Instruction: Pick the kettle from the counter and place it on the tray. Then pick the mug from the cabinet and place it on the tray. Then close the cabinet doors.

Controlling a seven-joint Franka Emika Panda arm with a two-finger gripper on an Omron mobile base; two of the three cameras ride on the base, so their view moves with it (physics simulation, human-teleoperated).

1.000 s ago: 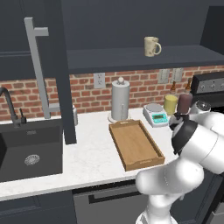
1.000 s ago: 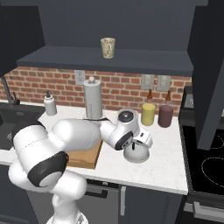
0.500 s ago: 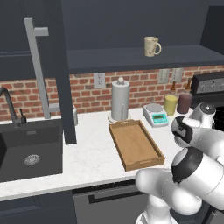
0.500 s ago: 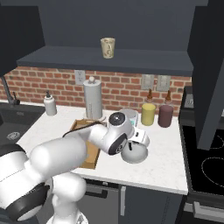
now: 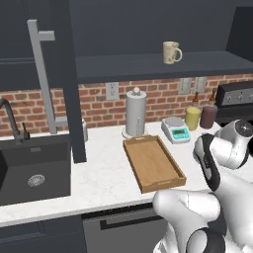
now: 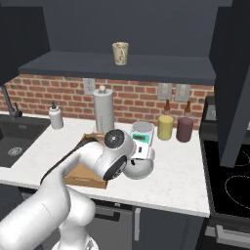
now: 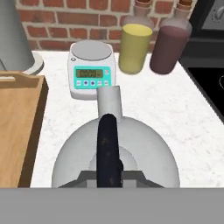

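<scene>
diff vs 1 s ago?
The arm's elbow swung down toward the camera and its upper links shifted. The claw stays shut on the kettle's black handle, with the kettle moved left, closer to the tray. The mug stays on the cabinet shelf; scale and bottles unmoved.

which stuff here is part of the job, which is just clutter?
Job: kettle, tray, mug, cabinet, counter, pincer shut on the kettle's handle.
Clutter: scale, yellow bottle, dark-red bottle, paper-towel roll, sink.
</scene>
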